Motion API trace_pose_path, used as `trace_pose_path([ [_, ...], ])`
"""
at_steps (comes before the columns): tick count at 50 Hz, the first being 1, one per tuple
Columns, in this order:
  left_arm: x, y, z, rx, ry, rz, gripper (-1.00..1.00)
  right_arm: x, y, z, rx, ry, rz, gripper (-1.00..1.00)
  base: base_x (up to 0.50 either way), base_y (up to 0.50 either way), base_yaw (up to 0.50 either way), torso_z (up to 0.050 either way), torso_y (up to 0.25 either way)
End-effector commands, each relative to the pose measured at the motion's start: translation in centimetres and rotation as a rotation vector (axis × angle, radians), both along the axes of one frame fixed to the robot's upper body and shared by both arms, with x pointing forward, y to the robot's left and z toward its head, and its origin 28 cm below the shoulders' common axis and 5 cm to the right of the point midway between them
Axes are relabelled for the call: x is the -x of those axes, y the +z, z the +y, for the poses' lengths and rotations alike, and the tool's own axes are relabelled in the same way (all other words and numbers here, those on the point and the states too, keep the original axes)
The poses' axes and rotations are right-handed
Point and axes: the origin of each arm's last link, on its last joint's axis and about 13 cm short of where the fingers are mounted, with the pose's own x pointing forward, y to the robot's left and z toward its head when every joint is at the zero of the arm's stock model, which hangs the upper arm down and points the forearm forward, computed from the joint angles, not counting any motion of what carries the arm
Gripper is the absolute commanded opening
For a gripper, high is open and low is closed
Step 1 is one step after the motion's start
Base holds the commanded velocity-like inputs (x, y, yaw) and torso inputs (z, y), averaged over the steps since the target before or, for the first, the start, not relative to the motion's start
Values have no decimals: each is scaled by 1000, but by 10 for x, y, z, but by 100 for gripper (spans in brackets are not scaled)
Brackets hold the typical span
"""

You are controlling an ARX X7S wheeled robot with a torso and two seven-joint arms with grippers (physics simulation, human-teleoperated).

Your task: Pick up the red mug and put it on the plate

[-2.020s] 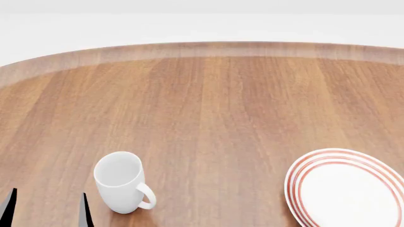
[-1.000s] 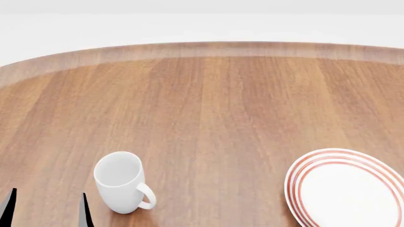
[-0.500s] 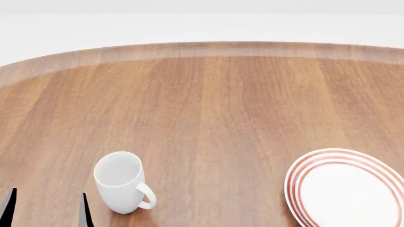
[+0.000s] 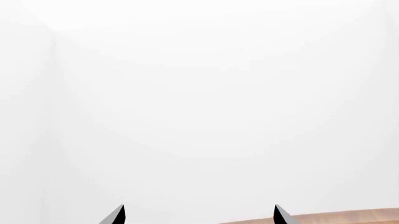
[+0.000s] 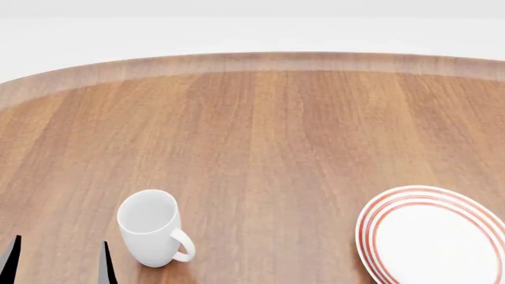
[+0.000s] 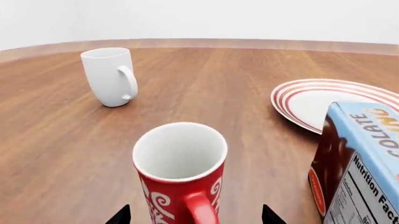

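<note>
The red mug (image 6: 181, 179) with white swirls and a white inside stands upright on the table in the right wrist view, its handle turned toward the camera. My right gripper (image 6: 195, 217) is open, its two dark fingertips on either side of the mug's lower part, not touching it. The plate (image 6: 324, 100) with red rings lies beyond the mug; the head view shows the plate (image 5: 438, 236) at the near right. The head view does not show the red mug. My left gripper (image 5: 59, 260) is open at the near left, its fingertips (image 4: 118, 215) wide apart with nothing between them.
A plain white mug (image 5: 151, 228) stands upright near my left gripper, and the white mug (image 6: 110, 76) also shows in the right wrist view. A blue and brown carton (image 6: 358, 163) stands close beside the red mug, before the plate. The round wooden table (image 5: 261, 130) ends at a curved far edge.
</note>
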Motion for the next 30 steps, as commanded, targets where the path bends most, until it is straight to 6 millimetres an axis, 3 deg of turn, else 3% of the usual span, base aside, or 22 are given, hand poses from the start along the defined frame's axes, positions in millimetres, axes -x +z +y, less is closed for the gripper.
trace_pose_path([
  [1, 0, 0, 0, -1, -1, 0, 100, 2, -7, -1, -8, -5, 13, 100, 0, 0, 0, 0, 0],
  [30, 0, 0, 0, -3, -2, -9, 100, 3, -19, -1, -13, -22, 36, 100, 0, 0, 0, 0, 0],
])
